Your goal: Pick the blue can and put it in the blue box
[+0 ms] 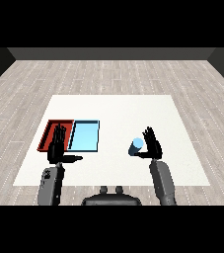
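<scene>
The blue can (136, 146) stands upright on the white table, right of the trays. My right hand (153, 145) is just to the can's right, fingers straight and raised, thumb reaching under the can's near side; it is open and not curled round the can. The light blue tray (85, 136) lies left of the can with nothing in it. My left hand (57, 146) hovers over the red tray's near edge, open, fingers straight and thumb pointing right.
The red tray (50, 130) lies directly left of the light blue tray, partly covered by my left hand. The white table (113, 108) stretches well beyond the trays, with wooden floor around it.
</scene>
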Controlling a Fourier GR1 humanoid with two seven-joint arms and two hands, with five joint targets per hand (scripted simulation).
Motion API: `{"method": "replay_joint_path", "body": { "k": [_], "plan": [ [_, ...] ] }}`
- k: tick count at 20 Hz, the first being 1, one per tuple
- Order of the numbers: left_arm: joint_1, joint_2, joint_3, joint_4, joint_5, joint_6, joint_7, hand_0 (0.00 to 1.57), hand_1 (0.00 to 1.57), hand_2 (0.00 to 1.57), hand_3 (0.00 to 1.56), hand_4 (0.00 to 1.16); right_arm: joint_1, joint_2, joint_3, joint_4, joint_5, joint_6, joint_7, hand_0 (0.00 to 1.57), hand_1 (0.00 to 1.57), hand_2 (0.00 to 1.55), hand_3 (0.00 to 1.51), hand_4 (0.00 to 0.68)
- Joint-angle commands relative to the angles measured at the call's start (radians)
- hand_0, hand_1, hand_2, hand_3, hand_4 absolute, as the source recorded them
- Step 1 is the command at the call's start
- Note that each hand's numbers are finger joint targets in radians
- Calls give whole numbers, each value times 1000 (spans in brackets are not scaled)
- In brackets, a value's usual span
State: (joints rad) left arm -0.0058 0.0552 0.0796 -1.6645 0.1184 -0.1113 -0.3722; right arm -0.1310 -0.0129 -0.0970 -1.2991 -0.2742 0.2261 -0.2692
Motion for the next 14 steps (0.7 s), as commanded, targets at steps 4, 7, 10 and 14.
{"method": "replay_joint_path", "body": {
  "k": [4, 7, 10, 14],
  "plan": [
    [42, 14, 25, 42, 18, -39, -64, 0, 0, 0, 0, 0, -36, -29, -15, 77, -44, 17, 3, 0, 0, 0, 0, 0],
    [-64, 33, 38, -26, 48, -1, 96, 0, 0, 0, 0, 0, -32, 12, 15, 165, 4, 2, -102, 0, 0, 0, 0, 0],
    [-53, 25, 46, 55, 48, -19, 16, 0, 0, 0, 0, 0, -47, -16, 2, 143, -35, 9, -56, 0, 0, 0, 0, 0],
    [-33, -5, 2, 15, -1, 15, 6, 0, 0, 0, 0, 0, -83, 13, 82, 210, -26, -65, -103, 0, 0, 0, 0, 0]
  ]
}}
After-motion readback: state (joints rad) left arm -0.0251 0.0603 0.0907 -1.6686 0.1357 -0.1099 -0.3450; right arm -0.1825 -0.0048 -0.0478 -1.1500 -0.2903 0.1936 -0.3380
